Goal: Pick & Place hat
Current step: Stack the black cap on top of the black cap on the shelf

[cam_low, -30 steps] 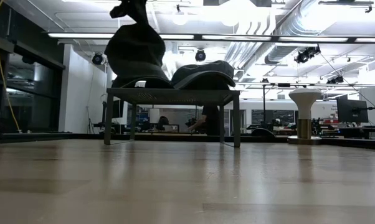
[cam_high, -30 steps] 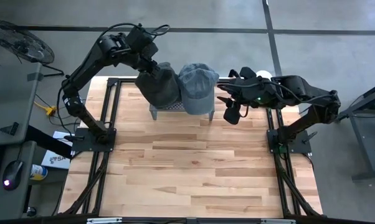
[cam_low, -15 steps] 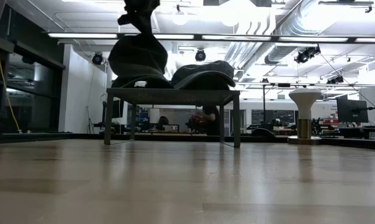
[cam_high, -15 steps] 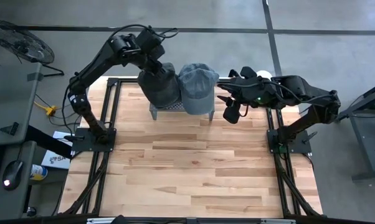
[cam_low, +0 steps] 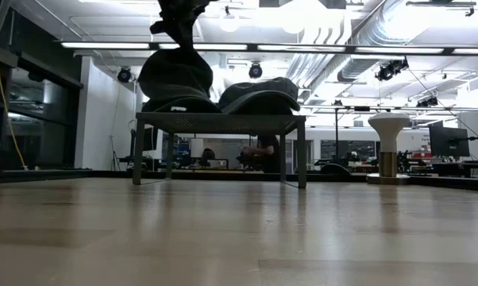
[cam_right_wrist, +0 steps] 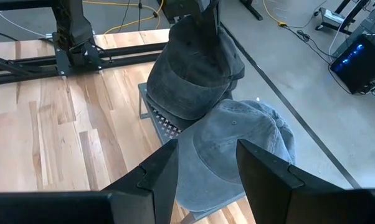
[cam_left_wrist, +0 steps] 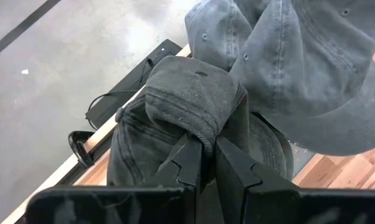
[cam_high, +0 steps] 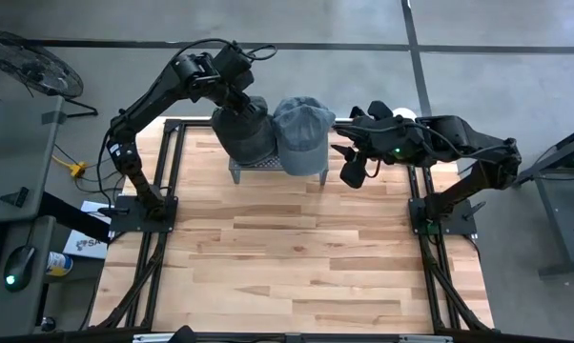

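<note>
2 hats sit on the rack [cam_high: 268, 164]: I have the left gripper [cam_left_wrist: 206, 163] clamped on the dark hat [cam_high: 241, 131], not yet lifted clear; right gripper [cam_right_wrist: 205, 163] waits, fingers apart, by the blue hat [cam_high: 300, 133].

Both arms are matte black, built of chunky jointed links. The left arm [cam_high: 144, 100] trails thin black cables looping off its upper links. The right arm [cam_high: 459, 143] shows a small green light near its wrist. Each rises from a black plate bolted to a dark frame.
</note>
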Robot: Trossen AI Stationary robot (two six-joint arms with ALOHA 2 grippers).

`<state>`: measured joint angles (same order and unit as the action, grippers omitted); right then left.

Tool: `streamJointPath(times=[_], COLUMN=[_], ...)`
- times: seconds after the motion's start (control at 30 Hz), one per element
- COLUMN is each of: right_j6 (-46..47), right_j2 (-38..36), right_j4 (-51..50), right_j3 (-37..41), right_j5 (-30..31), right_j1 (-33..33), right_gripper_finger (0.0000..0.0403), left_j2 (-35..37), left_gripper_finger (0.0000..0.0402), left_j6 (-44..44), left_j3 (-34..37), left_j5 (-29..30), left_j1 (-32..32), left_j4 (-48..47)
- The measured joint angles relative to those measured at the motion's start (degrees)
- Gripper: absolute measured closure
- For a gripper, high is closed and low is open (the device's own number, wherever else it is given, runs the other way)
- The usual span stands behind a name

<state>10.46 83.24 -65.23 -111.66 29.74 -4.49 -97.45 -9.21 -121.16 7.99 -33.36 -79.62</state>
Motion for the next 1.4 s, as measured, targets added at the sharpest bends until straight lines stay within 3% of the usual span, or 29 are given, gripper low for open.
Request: streamJointPath(times=[0.3, 0.63, 1.1, 1.4], right_j6=[1.1, 1.1, 1.1, 1.2], right_j2=[0.0, 0.0, 0.0, 0.0], right_j4=[0.1, 0.1, 0.1, 0.1], right_j3=[0.0, 0.0, 0.0, 0.0], right_j5=[0.1, 0.1, 0.1, -0.4], right_j1=[0.0, 0.0, 0.0, 0.0], right_gripper_finger=[0.0249, 0.0249, 0.0249, 0.0249], left_j2=[0.0, 0.0, 0.1, 0.1], left_gripper_finger=[0.0374, 0.0384, 0.0384, 0.0307], left_j6=[0.1, 7.4, 7.5, 7.5], left_j3=[1.3, 6.2, 12.5, 13.4], left_j5=[0.0, -0.2, -0.9, 1.6], left_j1=[0.0, 0.0, 0.0, 0.0], left_j4=[0.2, 6.1, 9.6, 9.6])
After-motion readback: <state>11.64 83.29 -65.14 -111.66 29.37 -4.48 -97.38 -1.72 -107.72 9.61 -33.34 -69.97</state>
